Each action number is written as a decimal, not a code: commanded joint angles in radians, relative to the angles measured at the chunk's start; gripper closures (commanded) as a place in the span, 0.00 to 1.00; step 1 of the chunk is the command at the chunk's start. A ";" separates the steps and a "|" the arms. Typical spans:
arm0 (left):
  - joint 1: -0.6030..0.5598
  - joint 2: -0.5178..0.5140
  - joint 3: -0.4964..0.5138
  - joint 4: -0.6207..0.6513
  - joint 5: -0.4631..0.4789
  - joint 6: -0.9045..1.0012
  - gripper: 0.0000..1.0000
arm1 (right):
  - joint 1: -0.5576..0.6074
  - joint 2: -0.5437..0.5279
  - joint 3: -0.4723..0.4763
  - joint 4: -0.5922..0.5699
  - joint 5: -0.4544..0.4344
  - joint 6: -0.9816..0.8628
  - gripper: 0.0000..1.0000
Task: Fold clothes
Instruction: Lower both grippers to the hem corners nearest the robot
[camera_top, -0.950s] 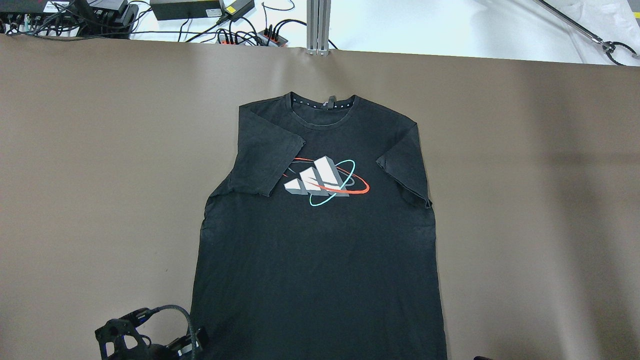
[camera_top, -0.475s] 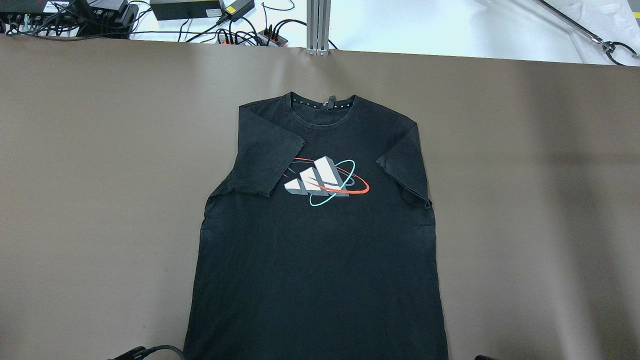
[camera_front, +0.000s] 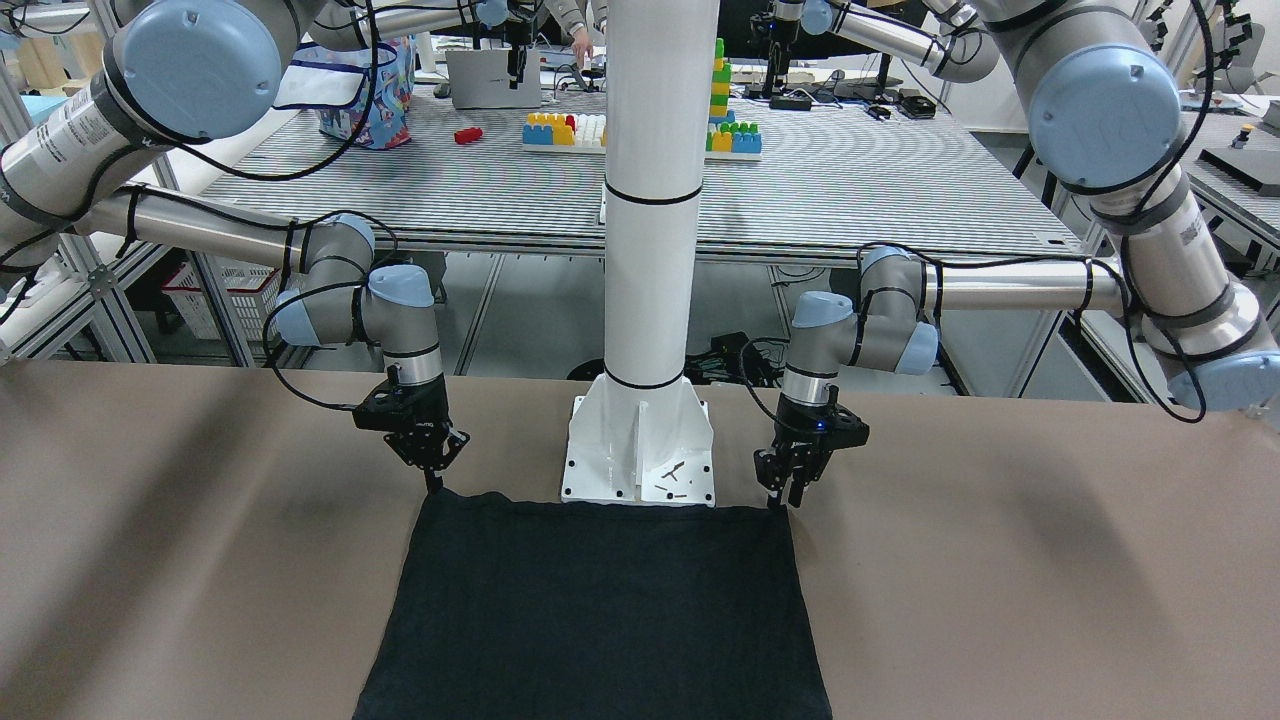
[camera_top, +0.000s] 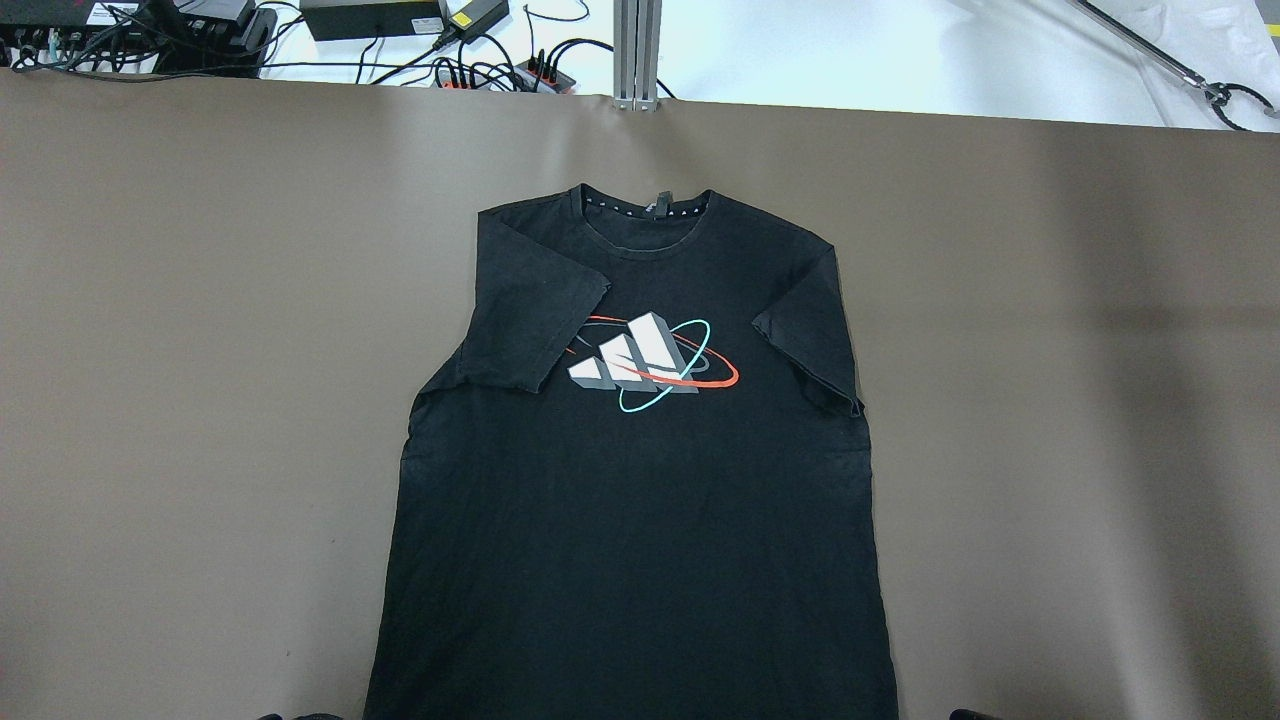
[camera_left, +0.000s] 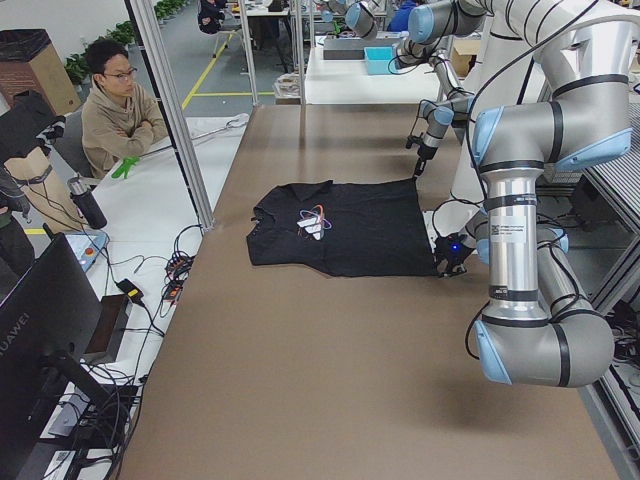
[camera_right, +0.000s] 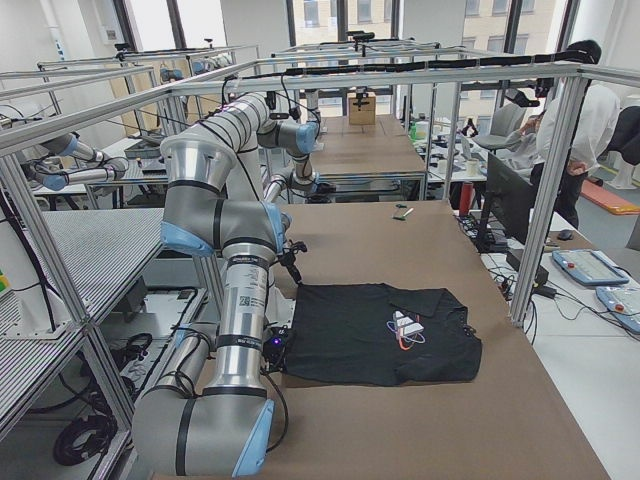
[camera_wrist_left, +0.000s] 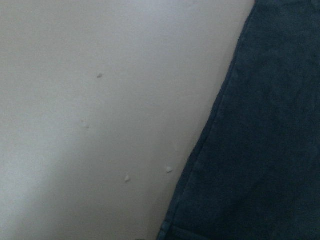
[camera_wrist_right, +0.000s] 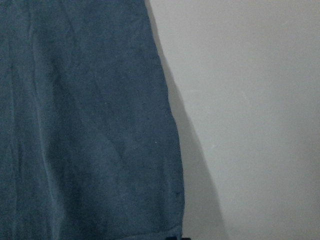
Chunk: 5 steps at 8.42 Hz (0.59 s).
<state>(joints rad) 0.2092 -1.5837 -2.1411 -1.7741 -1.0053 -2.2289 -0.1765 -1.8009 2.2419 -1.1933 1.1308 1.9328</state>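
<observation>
At mid-frame, left gripper (camera_front: 788, 492) and right gripper (camera_front: 431, 478) are standing at the hem corners of the sleeves-folded black T-shirt (camera_front: 600, 600), finger spacing unclear, body unfolded.

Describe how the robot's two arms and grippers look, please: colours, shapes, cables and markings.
Both the left arm and the right arm are silver-grey tubes with round light-blue joint caps. Black cables run along them, tied by black straps. The left gripper and the right gripper are black, with two thin fingers; the left one shows a small blue light.
</observation>
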 joint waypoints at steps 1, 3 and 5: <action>-0.001 0.005 0.003 -0.001 -0.001 -0.005 0.70 | 0.000 -0.001 -0.002 0.000 0.000 0.000 1.00; -0.001 0.004 0.000 -0.001 -0.003 -0.005 0.94 | 0.000 -0.001 -0.001 0.000 0.000 0.000 1.00; -0.001 0.004 0.000 -0.002 -0.001 -0.005 1.00 | 0.000 -0.001 -0.001 0.000 -0.006 0.000 1.00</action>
<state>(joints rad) 0.2087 -1.5795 -2.1408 -1.7749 -1.0068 -2.2334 -0.1764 -1.8024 2.2410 -1.1934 1.1295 1.9328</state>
